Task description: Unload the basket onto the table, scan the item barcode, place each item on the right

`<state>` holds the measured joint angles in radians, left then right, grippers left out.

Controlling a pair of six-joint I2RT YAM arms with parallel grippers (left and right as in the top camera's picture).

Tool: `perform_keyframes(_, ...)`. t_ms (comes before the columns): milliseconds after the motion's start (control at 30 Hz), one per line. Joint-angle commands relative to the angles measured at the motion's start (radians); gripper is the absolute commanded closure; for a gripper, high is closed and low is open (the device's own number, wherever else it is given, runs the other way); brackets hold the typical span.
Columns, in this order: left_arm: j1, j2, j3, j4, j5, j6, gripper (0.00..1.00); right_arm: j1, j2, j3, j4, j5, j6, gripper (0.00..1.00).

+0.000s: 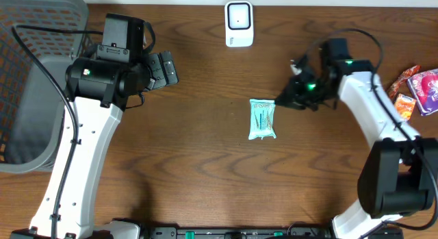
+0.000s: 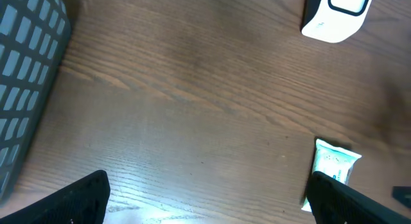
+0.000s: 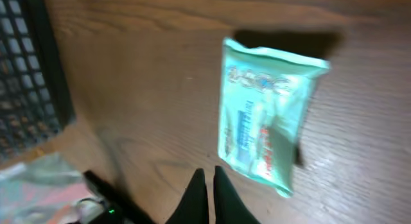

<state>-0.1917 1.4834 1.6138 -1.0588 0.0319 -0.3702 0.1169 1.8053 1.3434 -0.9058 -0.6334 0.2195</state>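
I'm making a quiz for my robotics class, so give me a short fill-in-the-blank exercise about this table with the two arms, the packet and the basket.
1. The right hand is ____ and holds nothing.
2. The left hand is wide ____.
3. The mint-green packet lies flat on the table, nearest the ____ hand.
4. The gray basket sits on the robot's ____ side.
Missing words: shut; open; right; left.
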Motion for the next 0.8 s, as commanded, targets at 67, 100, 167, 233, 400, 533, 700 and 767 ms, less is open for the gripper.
perform_keyframes(67,0.003,0.004,0.0,-0.003,0.002,-0.006,0.02,0.143,0.019,-0.01,0.052,0.374,0.204,0.99)
perform_keyframes(100,0.003,0.004,0.0,-0.003,0.002,-0.006,0.02,0.165,0.026,-0.014,0.059,0.417,0.223,0.98)
perform_keyframes(167,0.003,0.004,0.0,-0.003,0.002,-0.006,0.02,0.203,0.046,-0.021,0.058,0.512,0.282,0.98)
perform_keyframes(233,0.003,0.004,0.0,-0.003,0.003,-0.006,0.02,0.227,0.063,-0.029,0.055,0.58,0.321,0.98)
perform_keyframes(400,0.003,0.004,0.0,-0.003,0.002,-0.006,0.02,0.244,0.114,-0.066,0.083,0.606,0.334,0.96)
perform_keyframes(533,0.003,0.004,0.0,-0.003,0.002,-0.006,0.02,0.244,0.164,-0.105,0.113,0.605,0.356,0.98)
perform_keyframes(700,0.003,0.004,0.0,-0.003,0.002,-0.006,0.02,0.223,0.164,-0.091,0.089,0.589,0.359,0.93)
perform_keyframes(767,0.003,0.004,0.0,-0.003,0.002,-0.006,0.02,0.216,0.15,-0.063,0.051,0.587,0.339,0.91)
